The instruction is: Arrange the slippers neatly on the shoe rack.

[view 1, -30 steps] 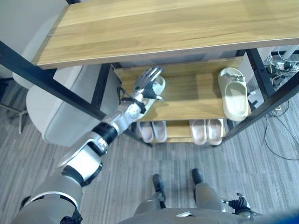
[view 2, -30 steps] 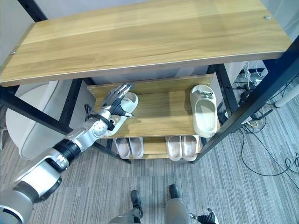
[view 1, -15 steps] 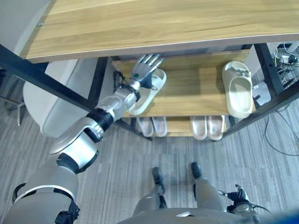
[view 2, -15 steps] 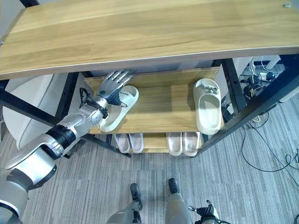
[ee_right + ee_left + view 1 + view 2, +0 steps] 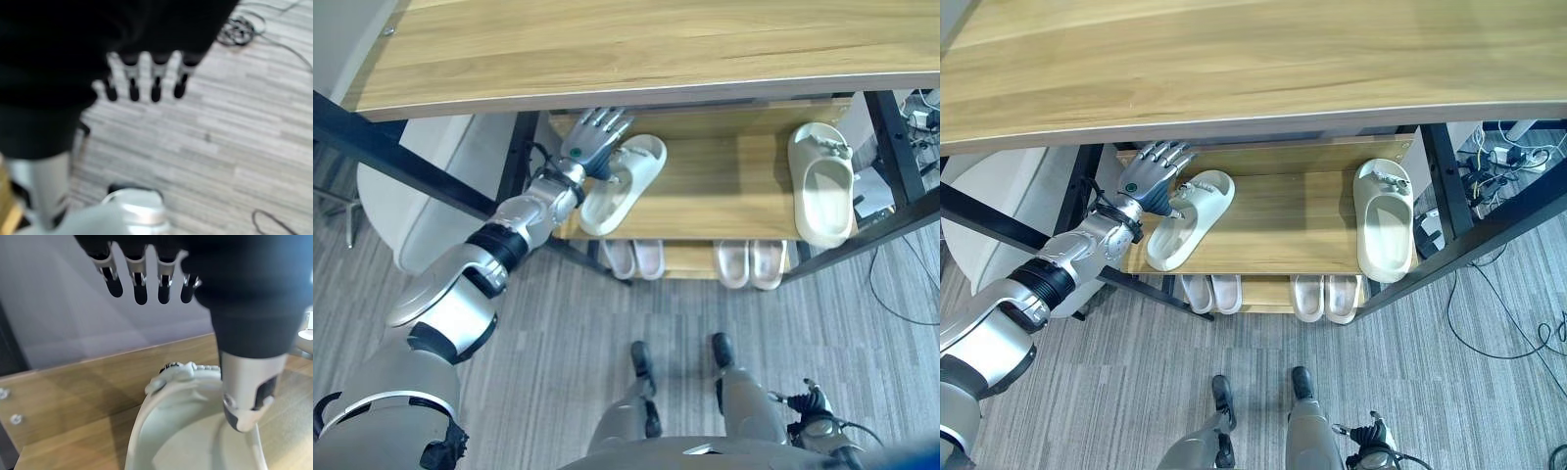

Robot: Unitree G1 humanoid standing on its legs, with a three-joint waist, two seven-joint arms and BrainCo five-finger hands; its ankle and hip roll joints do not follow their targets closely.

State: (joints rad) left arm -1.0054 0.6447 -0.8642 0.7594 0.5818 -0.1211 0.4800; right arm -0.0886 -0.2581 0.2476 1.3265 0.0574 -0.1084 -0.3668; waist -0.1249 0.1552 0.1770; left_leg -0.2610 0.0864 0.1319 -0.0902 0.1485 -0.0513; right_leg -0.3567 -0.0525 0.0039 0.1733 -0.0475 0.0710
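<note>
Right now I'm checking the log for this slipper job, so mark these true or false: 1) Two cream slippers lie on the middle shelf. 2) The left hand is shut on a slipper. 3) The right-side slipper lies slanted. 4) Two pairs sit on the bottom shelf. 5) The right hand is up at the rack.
1) True: a left slipper and a right slipper lie on the middle shelf.
2) False: the left hand is open beside the left slipper, fingers straight.
3) False: it lies straight; the left one is slanted.
4) True: two pairs sit on the bottom shelf.
5) False: the right hand hangs open over the floor.
</note>
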